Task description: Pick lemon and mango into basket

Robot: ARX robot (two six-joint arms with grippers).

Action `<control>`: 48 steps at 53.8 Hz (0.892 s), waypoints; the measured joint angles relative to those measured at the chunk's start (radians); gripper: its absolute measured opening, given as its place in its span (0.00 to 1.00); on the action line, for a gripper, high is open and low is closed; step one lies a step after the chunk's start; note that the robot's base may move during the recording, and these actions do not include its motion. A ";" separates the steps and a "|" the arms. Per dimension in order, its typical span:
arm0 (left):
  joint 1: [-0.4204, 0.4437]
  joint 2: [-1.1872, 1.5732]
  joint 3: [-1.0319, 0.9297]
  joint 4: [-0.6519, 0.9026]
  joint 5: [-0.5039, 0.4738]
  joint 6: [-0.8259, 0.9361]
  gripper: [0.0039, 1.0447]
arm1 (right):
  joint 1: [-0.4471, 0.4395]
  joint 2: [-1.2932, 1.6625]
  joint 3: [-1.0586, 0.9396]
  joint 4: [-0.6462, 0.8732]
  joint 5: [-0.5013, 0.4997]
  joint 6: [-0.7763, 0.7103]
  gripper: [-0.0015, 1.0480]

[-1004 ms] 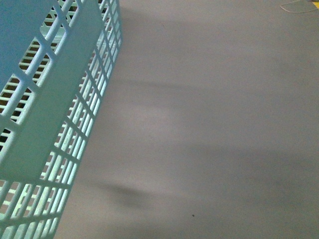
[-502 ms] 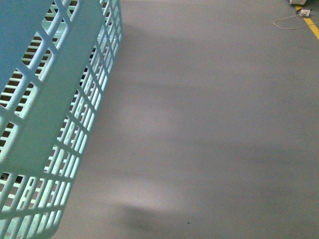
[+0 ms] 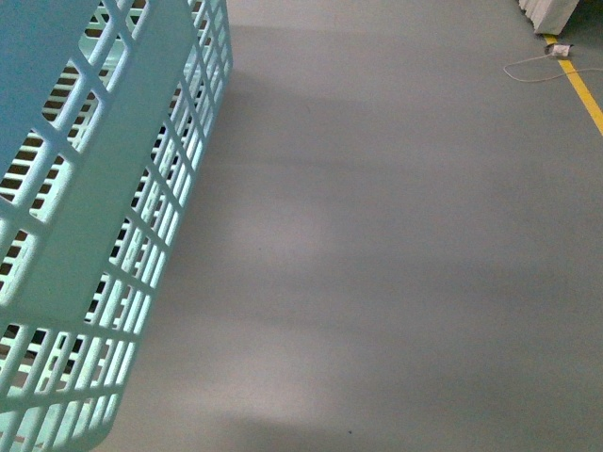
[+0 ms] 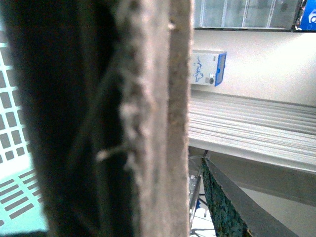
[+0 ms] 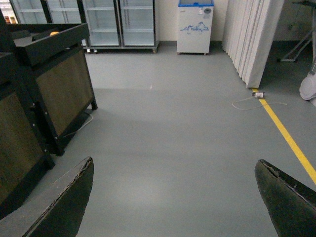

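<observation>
Mostly basket (image 3: 85, 235) at nine o'clock, front view; grey floor (image 3: 377, 282) toward three. Right gripper (image 5: 174, 165) spread, empty. Left gripper (image 4: 148, 123) blurred close-up, state cannot tell. Freezer (image 5: 195, 27): blue logo, lettering unreadable.

The slotted wall of a pale mint-green basket (image 3: 104, 207) fills the left side of the frame, seen close and at a slant, light showing through its openings. A bare grey floor (image 3: 377, 264) stretches to its right. Far right, a yellow line (image 3: 581, 89) runs beside a loose white cable (image 3: 528, 68).
</observation>
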 joint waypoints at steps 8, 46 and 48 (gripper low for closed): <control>0.000 0.000 0.000 0.000 0.000 0.000 0.26 | 0.000 0.000 0.000 0.000 0.001 0.001 0.92; 0.000 0.000 0.003 0.000 0.000 -0.001 0.26 | 0.000 0.000 0.000 0.000 0.002 0.000 0.92; 0.000 0.000 0.003 0.000 0.000 -0.002 0.26 | 0.000 0.000 0.000 0.000 0.003 0.000 0.92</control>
